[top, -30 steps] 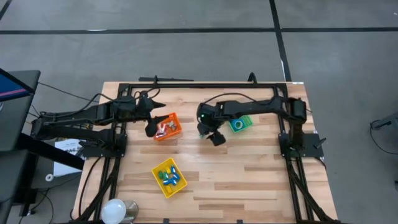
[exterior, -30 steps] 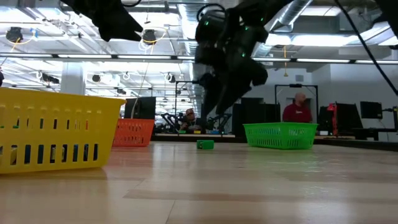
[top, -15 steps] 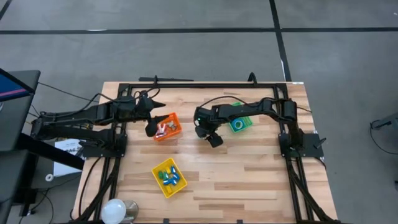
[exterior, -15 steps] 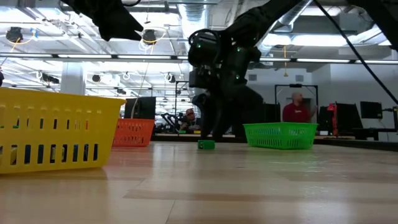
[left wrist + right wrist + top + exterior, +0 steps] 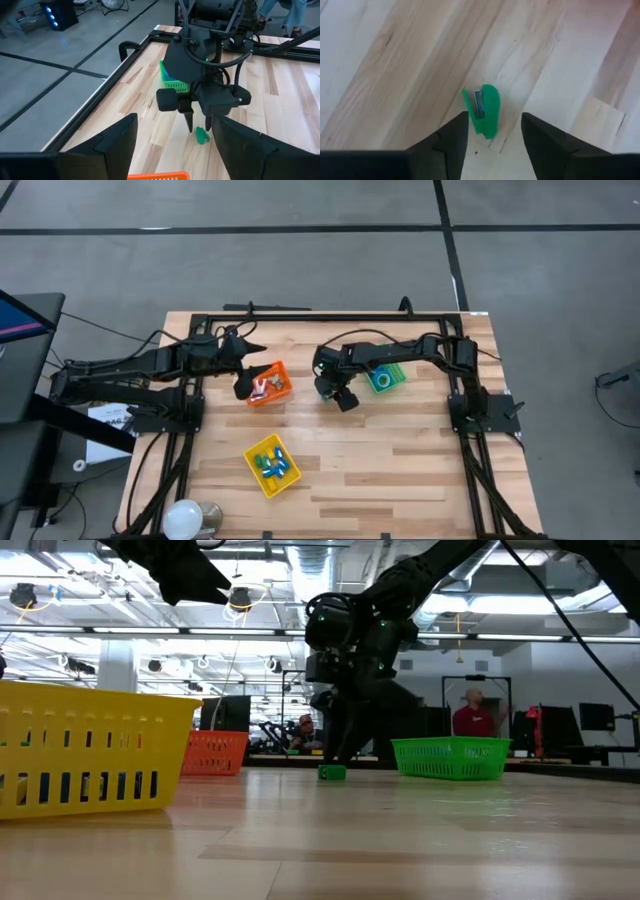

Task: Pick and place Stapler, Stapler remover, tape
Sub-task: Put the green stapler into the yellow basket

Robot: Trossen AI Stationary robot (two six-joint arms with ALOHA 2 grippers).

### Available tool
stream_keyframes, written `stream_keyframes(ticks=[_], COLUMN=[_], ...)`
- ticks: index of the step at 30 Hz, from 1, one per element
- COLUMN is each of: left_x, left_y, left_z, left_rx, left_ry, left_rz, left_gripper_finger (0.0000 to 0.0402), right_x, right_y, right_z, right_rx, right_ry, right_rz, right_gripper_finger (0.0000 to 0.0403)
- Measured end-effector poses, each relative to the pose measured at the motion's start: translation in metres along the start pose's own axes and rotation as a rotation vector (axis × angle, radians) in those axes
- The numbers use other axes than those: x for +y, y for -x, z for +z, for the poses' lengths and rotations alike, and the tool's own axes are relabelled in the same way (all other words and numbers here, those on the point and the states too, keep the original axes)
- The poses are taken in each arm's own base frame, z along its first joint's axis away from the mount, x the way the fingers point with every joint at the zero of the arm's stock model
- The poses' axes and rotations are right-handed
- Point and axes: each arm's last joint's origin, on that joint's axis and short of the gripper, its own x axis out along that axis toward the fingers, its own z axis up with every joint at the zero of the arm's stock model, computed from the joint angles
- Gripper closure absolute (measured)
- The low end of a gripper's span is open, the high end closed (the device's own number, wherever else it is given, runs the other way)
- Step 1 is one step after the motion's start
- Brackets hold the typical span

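A small green stapler point(image 5: 483, 110) lies on the bare wood; it also shows in the low view point(image 5: 331, 772) and the left wrist view point(image 5: 201, 135). My right gripper point(image 5: 495, 117) is open and points down over it, one finger on each side, low above the table point(image 5: 340, 754). A blue tape roll point(image 5: 381, 381) lies in the green bin point(image 5: 393, 373). My left gripper point(image 5: 243, 384) is open and empty, raised at the orange bin's left side point(image 5: 268, 383). I see no other tape rolls.
The orange bin holds several small items. A yellow bin point(image 5: 272, 465) with small coloured pieces stands toward the near edge. A black frame point(image 5: 300, 317) runs round the table. People sit in the room beyond the table point(image 5: 478, 718).
My right gripper has come down and a little toward the table's left edge, from well above the table to low over the green stapler. The stapler has stayed in place.
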Motion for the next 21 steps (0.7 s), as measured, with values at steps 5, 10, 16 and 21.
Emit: stream_keyframes(ticks=[5,10,16,21], left_x=[0.0,0.0,0.0,0.0], left_y=[0.0,0.0,0.0,0.0], left_z=[0.0,0.0,0.0,0.0], left_rx=[0.0,0.0,0.0,-0.001], left_ry=[0.0,0.0,0.0,0.0], left_rz=[0.0,0.0,0.0,0.0], left_gripper_finger=[0.0156,0.0156,0.0156,0.0156], right_x=[0.001,0.001,0.0,0.0], right_y=[0.0,0.0,-0.006,-0.019], right_z=[-0.002,0.0,-0.001,-0.005], right_rx=[0.013,0.005,0.009,0.03], right_ry=[0.007,0.019,0.017,-0.006], right_rz=[0.016,0.012,0.015,0.028], right_gripper_finger=[0.0208,0.0184,0.0177,0.0179])
